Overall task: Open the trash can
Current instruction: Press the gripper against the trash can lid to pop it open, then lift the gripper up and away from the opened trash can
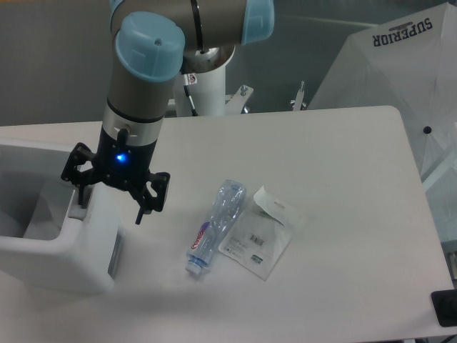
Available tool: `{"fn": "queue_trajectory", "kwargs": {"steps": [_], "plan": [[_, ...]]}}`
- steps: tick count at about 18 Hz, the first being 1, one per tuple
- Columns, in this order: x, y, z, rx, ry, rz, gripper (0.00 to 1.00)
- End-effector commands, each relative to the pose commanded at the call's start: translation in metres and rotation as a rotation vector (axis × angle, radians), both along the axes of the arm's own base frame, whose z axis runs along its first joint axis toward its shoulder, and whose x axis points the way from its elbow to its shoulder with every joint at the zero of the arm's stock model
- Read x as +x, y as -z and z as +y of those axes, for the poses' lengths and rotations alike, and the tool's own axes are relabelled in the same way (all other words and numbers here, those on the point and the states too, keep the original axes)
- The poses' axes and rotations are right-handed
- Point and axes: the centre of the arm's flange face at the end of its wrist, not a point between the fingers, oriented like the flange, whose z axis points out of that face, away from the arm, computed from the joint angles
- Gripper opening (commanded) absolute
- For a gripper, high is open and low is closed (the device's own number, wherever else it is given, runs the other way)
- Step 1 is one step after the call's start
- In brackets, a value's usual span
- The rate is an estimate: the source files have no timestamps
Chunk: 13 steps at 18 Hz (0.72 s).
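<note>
The trash can [64,261] is a large white boxy bin at the table's left edge, partly cut off by the frame. Its top shows a deep hollow [28,211], and no flat lid is visible over it. A grey panel [114,256] sits on its right side. My gripper [111,206] hangs just above the bin's right end, pointing down. Its black fingers [141,209] are spread apart with nothing held between them. The left finger stands by the inner rim of the hollow. Whether the fingers touch the bin cannot be told.
A crushed clear plastic bottle [214,225] lies right of the bin, next to a clear plastic bag [263,232] with labels. A white reflector marked SUPERIOR [400,64] stands beyond the table's right edge. A black object [446,307] is at the lower right corner.
</note>
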Motion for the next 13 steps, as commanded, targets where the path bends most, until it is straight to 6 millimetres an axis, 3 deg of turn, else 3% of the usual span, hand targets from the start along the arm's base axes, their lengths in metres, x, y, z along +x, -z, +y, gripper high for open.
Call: {"fn": "queue_trajectory", "kwargs": {"steps": [6,9,13], "plan": [[-0.013,-0.018,-0.006,0.028,-0.013,0.027,1.00],[-0.058,-0.022,-0.028,0.035,-0.088,0.041,1.00],[-0.122,-0.004,-0.065,-0.002,-0.085,0.106,1.00]]}}
